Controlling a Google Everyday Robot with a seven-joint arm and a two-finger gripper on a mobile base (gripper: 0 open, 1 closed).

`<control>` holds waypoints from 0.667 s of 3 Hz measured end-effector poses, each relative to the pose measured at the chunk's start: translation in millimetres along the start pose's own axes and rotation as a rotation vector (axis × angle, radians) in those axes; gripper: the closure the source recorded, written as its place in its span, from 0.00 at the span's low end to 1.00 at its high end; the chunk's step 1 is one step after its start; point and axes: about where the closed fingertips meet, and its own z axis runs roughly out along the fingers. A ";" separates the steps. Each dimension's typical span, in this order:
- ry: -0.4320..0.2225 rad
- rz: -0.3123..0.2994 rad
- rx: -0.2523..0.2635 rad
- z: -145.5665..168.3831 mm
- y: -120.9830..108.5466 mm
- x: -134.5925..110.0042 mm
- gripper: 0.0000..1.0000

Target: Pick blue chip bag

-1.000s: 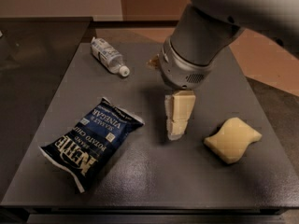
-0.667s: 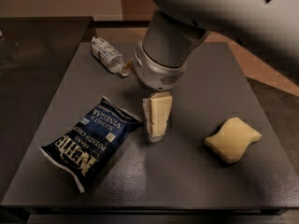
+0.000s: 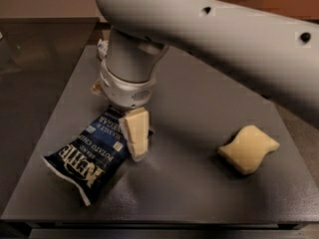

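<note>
The blue chip bag point(image 3: 92, 156) lies flat on the dark table point(image 3: 199, 193) at the front left. It is navy with white lettering and white crimped ends. My gripper point(image 3: 136, 139) hangs down from the big grey arm and sits low over the bag's upper right corner, right at the bag's edge. Whether it touches the bag cannot be told. The arm hides the bag's far end.
A yellow wavy-edged sponge point(image 3: 248, 149) lies at the right of the table. A small clear bottle point(image 3: 102, 47) peeks out behind the arm at the back left. The table's front edge runs just below the bag.
The gripper has moved left and down, from the bare table between the bag and the sponge to the bag's upper right corner. The bag and sponge have not moved.
</note>
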 end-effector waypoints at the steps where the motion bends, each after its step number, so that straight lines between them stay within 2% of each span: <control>1: 0.017 -0.080 -0.060 22.3 1.2 -18.8 0.00; 2: 0.044 -0.131 -0.112 42.3 1.9 -28.8 0.00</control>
